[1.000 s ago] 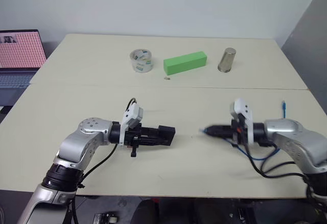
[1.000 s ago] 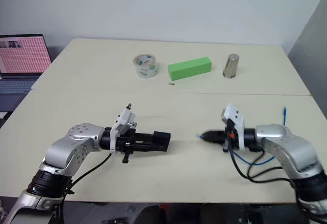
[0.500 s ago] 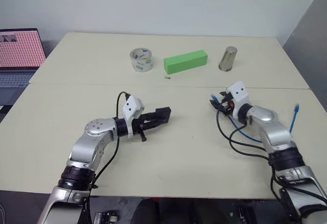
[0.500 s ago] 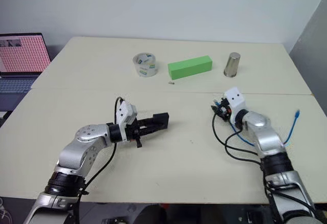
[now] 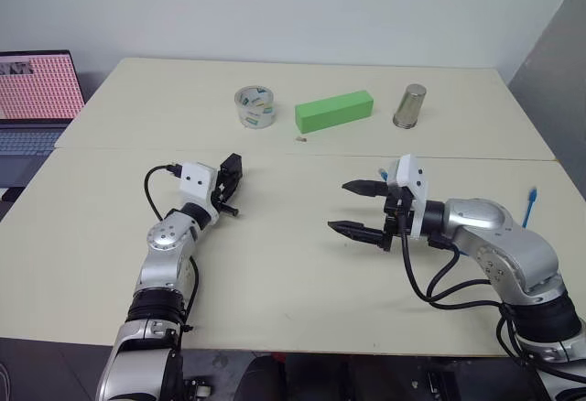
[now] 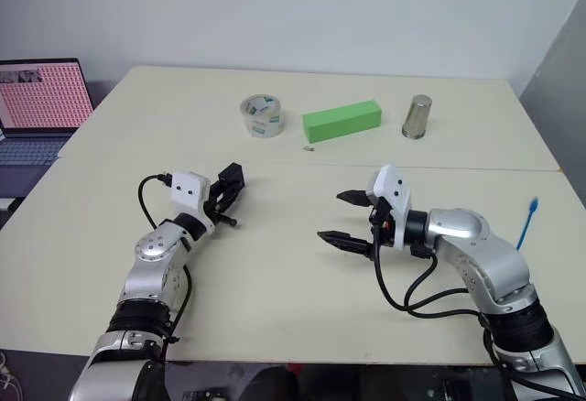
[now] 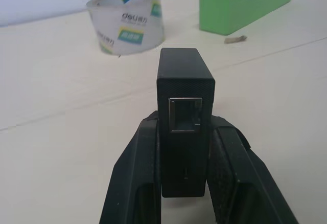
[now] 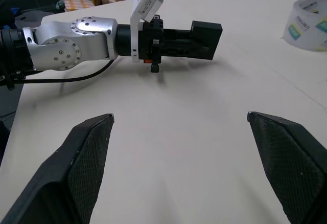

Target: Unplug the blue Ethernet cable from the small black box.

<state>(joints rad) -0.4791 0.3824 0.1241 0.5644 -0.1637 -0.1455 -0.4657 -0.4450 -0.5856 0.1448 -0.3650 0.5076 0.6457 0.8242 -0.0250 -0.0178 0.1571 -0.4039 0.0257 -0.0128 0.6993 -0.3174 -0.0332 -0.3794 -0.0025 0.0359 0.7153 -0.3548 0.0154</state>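
My left gripper [image 5: 231,178] is shut on the small black box [image 5: 233,168], held just above the table left of centre and pointing toward the far side. In the left wrist view the box [image 7: 185,96] sits between the fingers [image 7: 143,178] with its port facing the camera and nothing plugged in. To the right, my right gripper [image 5: 340,207] stands wide open and holds nothing, its fingers pointing left toward the box [image 8: 207,34]. The blue Ethernet cable [image 5: 529,207] shows at the table's right edge, far from the box.
Along the far half of the table stand a tape roll [image 5: 254,107], a green block [image 5: 333,111] and a metal cup [image 5: 407,106]. A small scrap [image 5: 299,139] lies near the table seam. A laptop [image 5: 32,99] sits off the left edge. My right arm's black cables [image 5: 439,282] loop onto the table.
My left arm swung the box away to the left, turning it from pointing right to pointing toward the far side. My right gripper opened and let go of the cable's plug.
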